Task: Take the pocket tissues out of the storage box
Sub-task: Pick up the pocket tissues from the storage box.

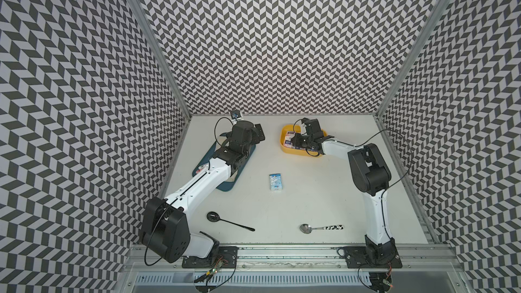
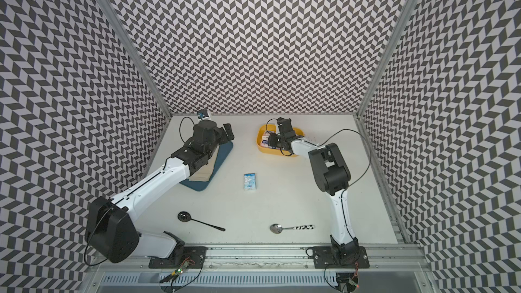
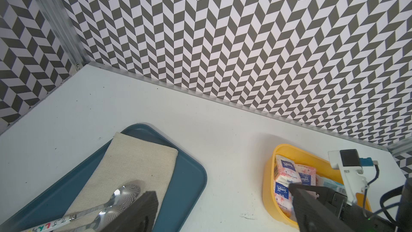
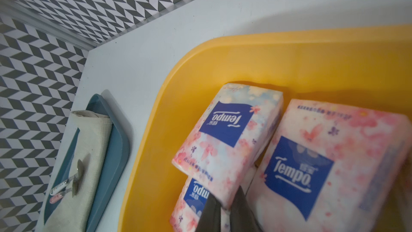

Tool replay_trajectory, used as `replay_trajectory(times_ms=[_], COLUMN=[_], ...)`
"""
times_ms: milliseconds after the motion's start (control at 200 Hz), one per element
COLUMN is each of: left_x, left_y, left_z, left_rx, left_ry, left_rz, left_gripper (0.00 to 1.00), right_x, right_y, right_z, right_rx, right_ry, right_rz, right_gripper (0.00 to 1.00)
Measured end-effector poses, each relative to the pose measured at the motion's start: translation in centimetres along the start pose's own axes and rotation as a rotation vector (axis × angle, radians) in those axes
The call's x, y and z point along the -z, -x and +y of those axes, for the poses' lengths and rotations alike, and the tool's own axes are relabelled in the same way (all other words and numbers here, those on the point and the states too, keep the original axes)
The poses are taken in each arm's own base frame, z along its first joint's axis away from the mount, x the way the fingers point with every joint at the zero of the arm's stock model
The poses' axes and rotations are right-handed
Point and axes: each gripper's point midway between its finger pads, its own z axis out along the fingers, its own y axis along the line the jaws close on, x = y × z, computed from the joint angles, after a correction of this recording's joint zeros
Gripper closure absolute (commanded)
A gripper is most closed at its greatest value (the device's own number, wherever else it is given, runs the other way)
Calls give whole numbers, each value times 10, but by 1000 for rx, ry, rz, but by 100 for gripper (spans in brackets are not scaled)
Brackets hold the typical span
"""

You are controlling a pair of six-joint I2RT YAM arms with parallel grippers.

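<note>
The yellow storage box stands at the back of the table, right of middle. My right gripper reaches into it and is shut on the end of a tilted white-pink pocket tissue pack. A second pack lies under that one, and a third lies beside it. One pale blue pack lies on the table in the middle. My left gripper hangs open left of the box, with nothing between its fingers.
A dark-blue tray with a beige cloth and two spoons lies under the left arm. A black spoon and a metal spoon lie near the front edge. Patterned walls close in three sides.
</note>
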Motion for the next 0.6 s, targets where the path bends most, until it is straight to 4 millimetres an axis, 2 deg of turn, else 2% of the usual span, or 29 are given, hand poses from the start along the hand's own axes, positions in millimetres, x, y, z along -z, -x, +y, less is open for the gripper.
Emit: replay_trajectory(times_ms=[300, 601], left_x=[0, 0], left_y=[0, 0], left_z=[0, 0], left_rx=[0, 0], left_ry=[-2, -2], left_rz=[1, 1], left_gripper=[1, 1], right_x=[17, 61], right_y=[1, 17], right_z=[5, 28], right_rx=[44, 97], right_ry=[2, 41], right_rz=[-15, -83], right_gripper=[97, 97])
